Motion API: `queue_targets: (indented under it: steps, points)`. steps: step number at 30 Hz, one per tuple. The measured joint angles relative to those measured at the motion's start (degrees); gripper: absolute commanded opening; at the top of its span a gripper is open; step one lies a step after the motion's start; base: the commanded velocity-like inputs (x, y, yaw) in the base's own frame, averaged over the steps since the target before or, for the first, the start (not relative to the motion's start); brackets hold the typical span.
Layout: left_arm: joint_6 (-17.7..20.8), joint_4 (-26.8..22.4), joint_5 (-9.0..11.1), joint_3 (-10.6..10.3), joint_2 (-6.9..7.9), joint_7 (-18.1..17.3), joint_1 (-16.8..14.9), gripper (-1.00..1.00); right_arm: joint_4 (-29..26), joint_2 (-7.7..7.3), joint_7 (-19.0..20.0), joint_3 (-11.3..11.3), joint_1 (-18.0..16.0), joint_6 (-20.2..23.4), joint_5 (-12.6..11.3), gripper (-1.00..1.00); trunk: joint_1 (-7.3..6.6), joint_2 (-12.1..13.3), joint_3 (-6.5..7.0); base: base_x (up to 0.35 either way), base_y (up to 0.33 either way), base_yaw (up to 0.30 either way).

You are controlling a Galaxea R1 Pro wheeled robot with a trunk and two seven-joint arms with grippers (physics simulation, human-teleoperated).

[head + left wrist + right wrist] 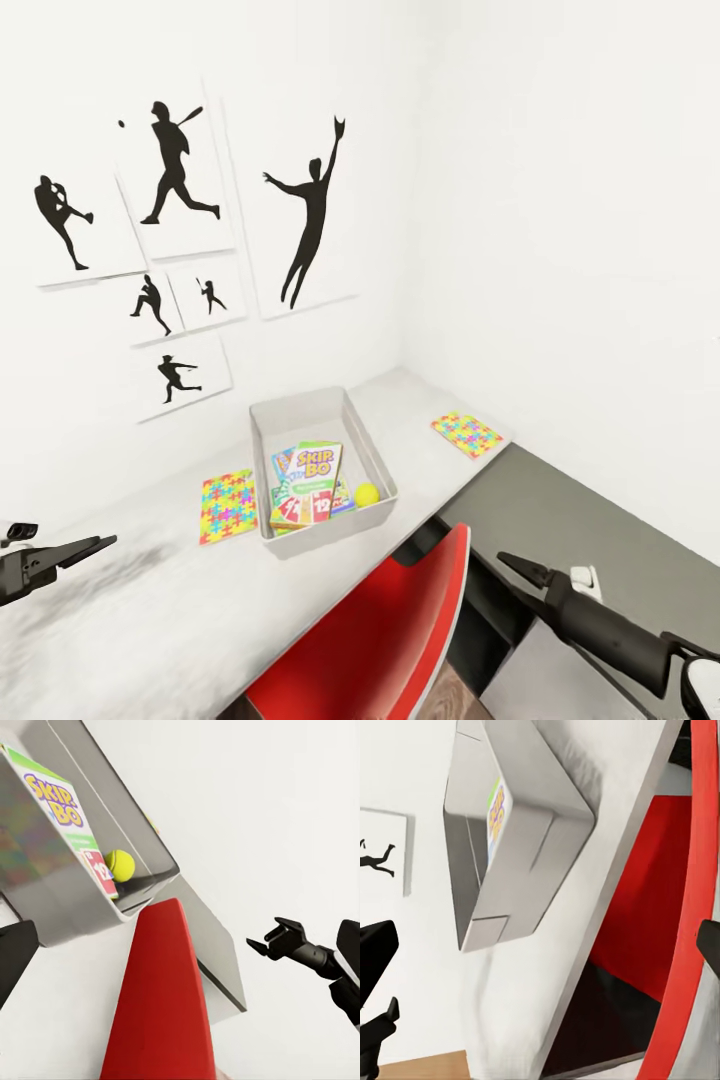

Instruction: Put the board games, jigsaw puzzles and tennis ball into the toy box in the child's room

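While nothing is in my grip, this is how I read the job:

Left claw (100,543): low over the near counter edge on my left, fingers wide open around nothing.
Right claw (510,563): out past the counter's front edge beside the red chair (385,640), fingers wide apart, carrying nothing.
Toy box (372,462): standing on the counter (130,620) ahead of me, between my two arms and well beyond both.
Board games (312,478): a Skip-Bo box leans on top of other boxes inside the toy box; I cannot count them for certain.
Tennis ball (367,493): in the toy box's near right corner, so I judge it done.
Left jigsaw puzzle (227,505): flat on the counter just beside the toy box, not yet packed.
Right jigsaw puzzle (466,434): flat on the counter, apart from the box on its other side, also left.
Progress: by my reckoning, the two puzzles remain.
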Motion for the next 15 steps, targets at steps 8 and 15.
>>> queue_targets:
  steps: [8,15]
  points:
    - [1.04,-1.47,0.25,-1.42,-1.53,0.39,0.06,1.0,-1.61,1.18,-1.47,-0.96,1.59,-2.1,-0.93,1.0,0.0,-0.01,0.0,-0.002,0.005,-0.002]
    - [0.9,-1.48,0.28,-1.55,-3.79,0.21,0.06,1.0,-1.72,2.73,-3.7,-3.21,3.84,-3.34,-2.96,1.0,0.0,-0.01,0.0,0.0,0.0,0.0]
